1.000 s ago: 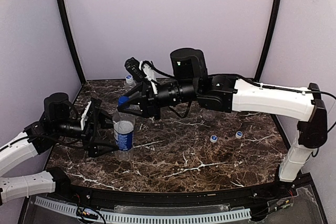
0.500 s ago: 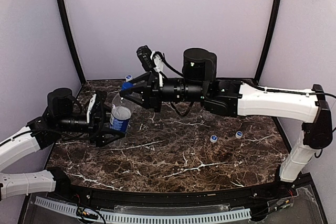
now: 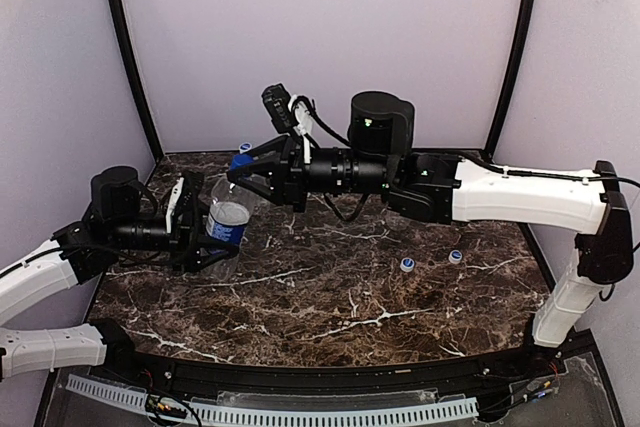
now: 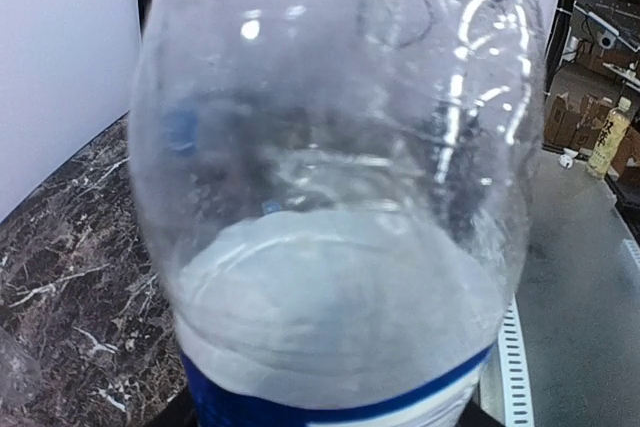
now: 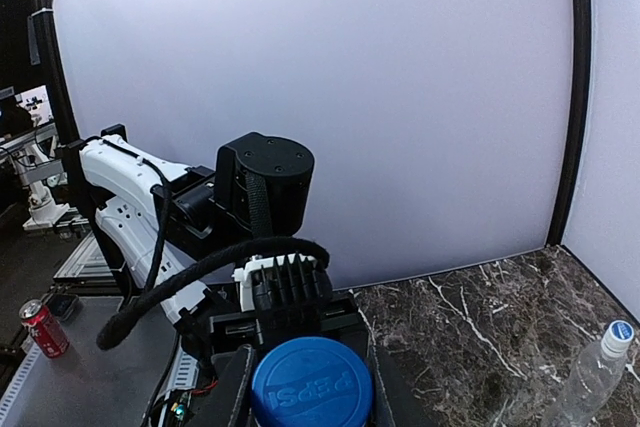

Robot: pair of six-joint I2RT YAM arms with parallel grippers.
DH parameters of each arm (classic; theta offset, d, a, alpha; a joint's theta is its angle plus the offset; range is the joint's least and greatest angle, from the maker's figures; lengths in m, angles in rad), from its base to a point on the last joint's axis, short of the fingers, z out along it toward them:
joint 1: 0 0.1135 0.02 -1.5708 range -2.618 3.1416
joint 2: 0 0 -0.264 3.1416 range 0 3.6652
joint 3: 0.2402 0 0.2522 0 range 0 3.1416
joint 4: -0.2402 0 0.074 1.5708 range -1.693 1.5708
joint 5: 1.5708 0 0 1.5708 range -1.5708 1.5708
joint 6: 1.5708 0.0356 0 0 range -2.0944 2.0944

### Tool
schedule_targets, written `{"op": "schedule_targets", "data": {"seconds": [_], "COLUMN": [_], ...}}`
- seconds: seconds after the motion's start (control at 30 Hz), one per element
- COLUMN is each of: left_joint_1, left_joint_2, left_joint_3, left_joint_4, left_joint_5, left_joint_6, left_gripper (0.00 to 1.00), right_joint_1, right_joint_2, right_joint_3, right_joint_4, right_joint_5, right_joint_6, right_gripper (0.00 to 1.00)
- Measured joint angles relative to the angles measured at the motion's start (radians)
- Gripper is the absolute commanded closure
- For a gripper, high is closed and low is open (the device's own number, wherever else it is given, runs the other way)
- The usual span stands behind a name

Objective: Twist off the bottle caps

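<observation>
A clear bottle (image 3: 228,217) with a blue wrap label hangs tilted above the left part of the marble table. My left gripper (image 3: 213,238) is shut on its labelled body from the left. In the left wrist view the bottle (image 4: 330,247) fills the frame and hides the fingers. My right gripper (image 3: 243,169) reaches in from the right and is shut on the bottle's dark blue cap (image 3: 240,160). In the right wrist view this cap (image 5: 311,384) sits between the two black fingers (image 5: 232,394) of the right gripper (image 5: 310,392).
Two small pale caps (image 3: 407,265) (image 3: 455,257) lie loose on the table's right half. A second clear bottle (image 5: 588,379) with a pale blue cap (image 5: 620,331) stands by the back wall, its top (image 3: 243,147) showing behind the right gripper. Lilac walls enclose the table.
The bottle has been lifted off the table and tilted, and it has moved slightly back with both grippers. The left gripper's fingers have closed in on its label.
</observation>
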Motion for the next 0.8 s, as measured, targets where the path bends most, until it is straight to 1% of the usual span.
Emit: {"op": "schedule_targets", "data": {"seconds": [0.1, 0.2, 0.23, 0.27, 0.3, 0.33, 0.37, 0.47, 0.53, 0.67, 0.8], "left_joint_1": [0.000, 0.000, 0.000, 0.000, 0.000, 0.000, 0.000, -0.001, -0.001, -0.001, -0.001], "left_joint_2": [0.000, 0.000, 0.000, 0.000, 0.000, 0.000, -0.001, -0.008, -0.020, -0.040, -0.051], "left_joint_3": [0.000, 0.000, 0.000, 0.000, 0.000, 0.001, 0.004, 0.018, 0.023, 0.021, -0.031], "left_joint_4": [0.003, 0.003, 0.003, 0.003, 0.003, 0.000, -0.008, -0.042, -0.070, -0.086, 0.025], "left_joint_5": [0.000, -0.001, -0.002, -0.005, -0.009, -0.013, -0.024, -0.098, -0.169, -0.386, -0.628], "left_joint_6": [-0.002, -0.006, -0.006, -0.007, -0.006, -0.004, 0.005, 0.076, 0.170, 0.423, 0.695], "left_gripper": [0.52, 0.53, 0.53, 0.53, 0.54, 0.55, 0.55, 0.59, 0.62, 0.62, 0.62], "right_joint_1": [0.000, 0.000, 0.000, 0.000, 0.000, 0.000, 0.000, -0.010, -0.020, -0.048, -0.058], "right_joint_2": [0.000, 0.000, 0.000, 0.000, 0.000, 0.000, 0.000, -0.004, -0.018, -0.067, -0.074], "right_joint_3": [0.000, 0.000, 0.000, 0.000, 0.000, 0.000, 0.000, -0.002, -0.004, 0.008, 0.058], "right_joint_4": [0.001, 0.001, 0.001, 0.001, 0.000, -0.002, -0.007, -0.041, -0.079, -0.194, -0.310], "right_joint_5": [0.003, 0.004, 0.004, 0.004, 0.004, 0.006, 0.008, 0.018, 0.019, 0.077, 0.165], "right_joint_6": [0.000, 0.000, 0.000, 0.000, 0.000, 0.000, 0.003, 0.019, 0.042, 0.125, 0.232], "right_gripper": [1.00, 1.00, 0.96, 0.70, 0.49, 0.35, 0.29, 0.26, 0.27, 0.27, 0.26]}}
